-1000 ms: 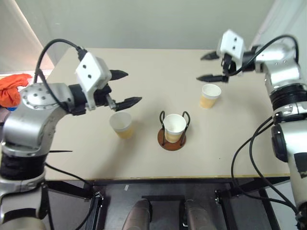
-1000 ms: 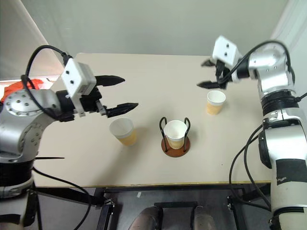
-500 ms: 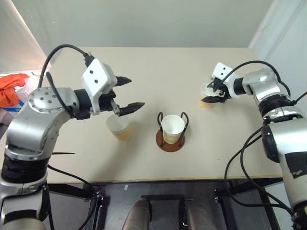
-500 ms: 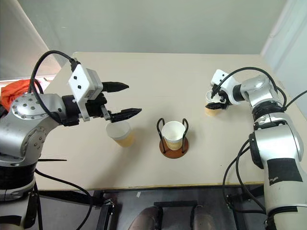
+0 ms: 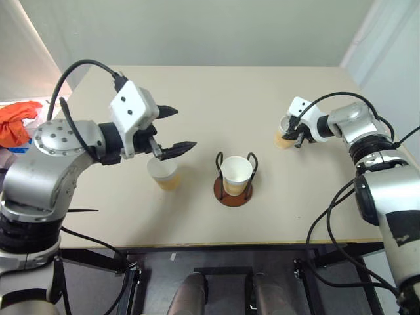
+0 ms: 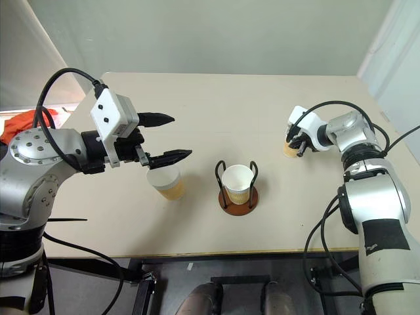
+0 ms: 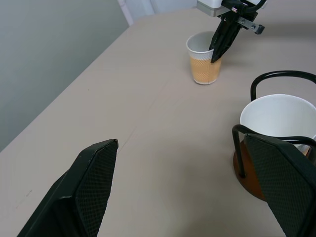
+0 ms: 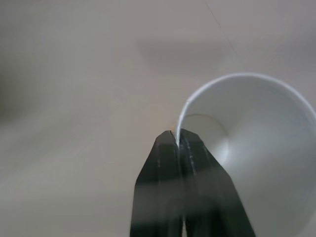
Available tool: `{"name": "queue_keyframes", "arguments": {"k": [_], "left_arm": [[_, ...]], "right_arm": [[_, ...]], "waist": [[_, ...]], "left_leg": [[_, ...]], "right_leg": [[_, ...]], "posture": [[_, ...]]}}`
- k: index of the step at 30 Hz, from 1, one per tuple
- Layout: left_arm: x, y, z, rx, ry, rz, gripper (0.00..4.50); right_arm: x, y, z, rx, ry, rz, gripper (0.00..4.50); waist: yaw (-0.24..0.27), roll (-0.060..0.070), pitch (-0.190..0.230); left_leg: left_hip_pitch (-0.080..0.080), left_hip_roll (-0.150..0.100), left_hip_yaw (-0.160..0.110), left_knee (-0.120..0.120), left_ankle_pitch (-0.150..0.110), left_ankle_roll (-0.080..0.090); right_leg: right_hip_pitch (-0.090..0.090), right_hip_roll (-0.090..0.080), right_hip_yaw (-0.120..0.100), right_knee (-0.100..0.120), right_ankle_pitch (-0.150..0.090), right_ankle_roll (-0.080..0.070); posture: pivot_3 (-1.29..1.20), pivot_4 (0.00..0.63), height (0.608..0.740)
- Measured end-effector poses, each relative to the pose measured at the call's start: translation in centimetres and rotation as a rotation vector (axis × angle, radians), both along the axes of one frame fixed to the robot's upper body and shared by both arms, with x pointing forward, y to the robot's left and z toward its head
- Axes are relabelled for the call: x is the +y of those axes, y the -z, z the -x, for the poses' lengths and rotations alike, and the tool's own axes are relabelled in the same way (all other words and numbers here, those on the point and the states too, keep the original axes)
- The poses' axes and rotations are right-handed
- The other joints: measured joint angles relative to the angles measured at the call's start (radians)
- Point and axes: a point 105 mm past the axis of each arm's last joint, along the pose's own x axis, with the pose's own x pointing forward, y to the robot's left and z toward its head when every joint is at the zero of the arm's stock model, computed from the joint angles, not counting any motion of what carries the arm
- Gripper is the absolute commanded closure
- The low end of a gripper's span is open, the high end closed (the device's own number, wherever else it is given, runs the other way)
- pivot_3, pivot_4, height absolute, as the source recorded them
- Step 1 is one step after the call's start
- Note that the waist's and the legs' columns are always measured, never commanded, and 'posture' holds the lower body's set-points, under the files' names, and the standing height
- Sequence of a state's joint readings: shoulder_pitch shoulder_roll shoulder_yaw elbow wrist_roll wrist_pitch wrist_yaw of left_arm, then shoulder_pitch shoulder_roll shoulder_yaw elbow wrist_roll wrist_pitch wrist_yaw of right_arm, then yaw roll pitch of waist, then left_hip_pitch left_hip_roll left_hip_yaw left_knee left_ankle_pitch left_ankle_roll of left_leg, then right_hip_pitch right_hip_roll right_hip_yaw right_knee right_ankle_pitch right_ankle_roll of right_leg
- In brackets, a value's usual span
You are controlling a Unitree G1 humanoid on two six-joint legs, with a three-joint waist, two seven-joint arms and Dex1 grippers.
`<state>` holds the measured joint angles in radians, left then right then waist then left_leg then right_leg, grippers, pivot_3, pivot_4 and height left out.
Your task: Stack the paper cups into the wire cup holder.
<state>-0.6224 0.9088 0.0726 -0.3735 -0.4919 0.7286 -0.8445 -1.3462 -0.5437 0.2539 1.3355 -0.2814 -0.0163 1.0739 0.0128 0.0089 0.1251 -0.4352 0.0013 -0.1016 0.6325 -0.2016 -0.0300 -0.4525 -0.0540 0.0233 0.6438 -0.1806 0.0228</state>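
One paper cup point(image 5: 236, 174) stands inside the wire cup holder point(image 5: 226, 199) at the table's middle. A second paper cup point(image 5: 163, 174) stands on the table to its left. My left gripper point(image 5: 184, 127) hovers open just above and behind that cup, with nothing between its fingers. The third paper cup point(image 5: 282, 136) stands at the right. My right gripper point(image 5: 293, 136) is shut on that cup's rim, one finger inside and one outside, as the right wrist view shows at the pinched rim point(image 8: 178, 124). The left wrist view also shows this cup point(image 7: 204, 60) and the holder point(image 7: 248, 170).
The beige table point(image 5: 216, 92) has open surface behind and in front of the cups. An orange cloth point(image 5: 16, 122) lies off the table's left edge. Pale walls close the back and the right side.
My right gripper came down from above the right cup and shut on its rim. The left gripper has stayed open over the left cup.
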Motion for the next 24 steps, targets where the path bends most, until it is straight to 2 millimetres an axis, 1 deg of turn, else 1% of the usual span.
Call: {"name": "queue_keyframes", "arguments": {"k": [4, 6, 8, 10, 12, 13, 14, 15, 18, 20, 24], "left_arm": [[0.1, -0.1, 0.0, -0.006, -0.002, -0.008, 0.0], [0.6, -0.1, 0.3, 0.001, 0.001, -0.023, 0.0], [1.4, -0.3, 0.8, 0.016, 0.008, -0.031, 0.0], [2.1, -0.3, 1.3, 0.023, 0.013, -0.04, 0.0], [2.4, -0.5, 1.5, 0.018, 0.012, -0.041, 0.0], [2.6, -0.5, 1.5, 0.015, 0.007, -0.039, 0.0], [2.9, -0.6, 1.4, 0.015, -0.001, -0.037, 0.0], [3.0, -0.5, 1.4, 0.017, -0.006, -0.034, 0.0], [2.7, -0.2, 1.9, 0.031, 0.018, -0.026, 0.0], [2.3, 0.0, 2.2, 0.036, 0.038, -0.028, 0.0], [2.2, 0.3, 2.4, 0.048, 0.046, -0.024, 0.0]], "right_arm": [[0.3, -0.2, 0.4, 0.015, -0.05, 0.0, 4.45], [1.2, -1.2, 1.0, 0.034, -0.136, -0.028, 4.45], [3.2, -4.1, 2.0, 0.028, -0.289, -0.111, 4.45], [5.9, -8.2, 3.7, -0.02, -0.483, -0.211, 4.45], [7.8, -10.9, 5.6, -0.063, -0.631, -0.261, 4.45], [8.6, -11.6, 6.8, -0.08, -0.703, -0.259, 4.45], [9.4, -11.6, 8.1, -0.081, -0.773, -0.243, 4.45], [9.8, -11.2, 9.0, -0.063, -0.817, -0.236, 4.45], [10.4, -9.0, 11.7, 0.039, -0.906, -0.219, 4.45], [10.2, -8.2, 12.8, 0.083, -0.929, -0.196, 4.45], [10.1, -8.5, 14.0, 0.082, -0.958, -0.164, 4.45]], "waist": [[0.0, 0.0, 0.0], [0.0, 0.0, 0.0], [-0.007, 0.001, 0.0], [-0.011, 0.001, 0.0], [-0.011, 0.0, 0.0], [-0.01, 0.0, 0.0], [-0.007, -0.001, -0.001], [-0.006, -0.001, -0.001], [0.002, -0.002, -0.001], [0.001, -0.002, 0.0], [-0.003, -0.002, 0.0]], "left_leg": [[0.0, 0.0, 0.0, 0.0, 0.0, 0.0], [-0.001, 0.0, 0.0, -0.001, 0.0, 0.0], [-0.001, 0.0, 0.0, -0.001, 0.0, 0.0], [-0.001, 0.002, 0.0, -0.002, 0.0, 0.0], [0.0, 0.003, -0.001, -0.002, 0.0, 0.0], [0.0, 0.005, -0.001, -0.001, -0.001, -0.001], [0.0, 0.006, -0.003, -0.001, 0.0, -0.003], [0.001, 0.006, -0.004, 0.0, 0.001, -0.005], [0.0, 0.005, -0.005, 0.002, 0.001, -0.005], [0.0, 0.005, -0.004, 0.002, 0.001, -0.005], [0.003, 0.007, -0.004, 0.001, 0.001, -0.003]], "right_leg": [[0.0, 0.0, 0.0, 0.0, 0.0, 0.0], [-0.001, 0.0, 0.0, 0.0, 0.0, 0.0], [-0.002, 0.001, 0.0, -0.001, -0.001, -0.001], [-0.002, 0.004, 0.0, -0.001, -0.003, -0.004], [-0.001, 0.006, -0.001, -0.001, -0.004, -0.006], [0.0, 0.007, -0.001, -0.002, -0.005, -0.006], [0.003, 0.009, -0.002, -0.002, -0.006, -0.009], [0.004, 0.01, -0.002, -0.002, -0.007, -0.011], [0.004, 0.009, -0.001, -0.002, -0.008, -0.012], [0.003, 0.009, 0.0, -0.002, -0.008, -0.012], [0.003, 0.01, -0.001, 0.001, -0.008, -0.011]], "posture": [[0.0, 0.15, 0.74], [0.0, 0.15, 0.74], [0.0, 0.15, 0.74], [0.0, 0.15, 0.74], [0.0, 0.15, 0.74], [0.0, 0.15, 0.74], [0.0, 0.15, 0.74], [0.0, 0.15, 0.74], [0.0, 0.15, 0.74], [0.0, 0.15, 0.74], [0.0, 0.15, 0.74]]}}
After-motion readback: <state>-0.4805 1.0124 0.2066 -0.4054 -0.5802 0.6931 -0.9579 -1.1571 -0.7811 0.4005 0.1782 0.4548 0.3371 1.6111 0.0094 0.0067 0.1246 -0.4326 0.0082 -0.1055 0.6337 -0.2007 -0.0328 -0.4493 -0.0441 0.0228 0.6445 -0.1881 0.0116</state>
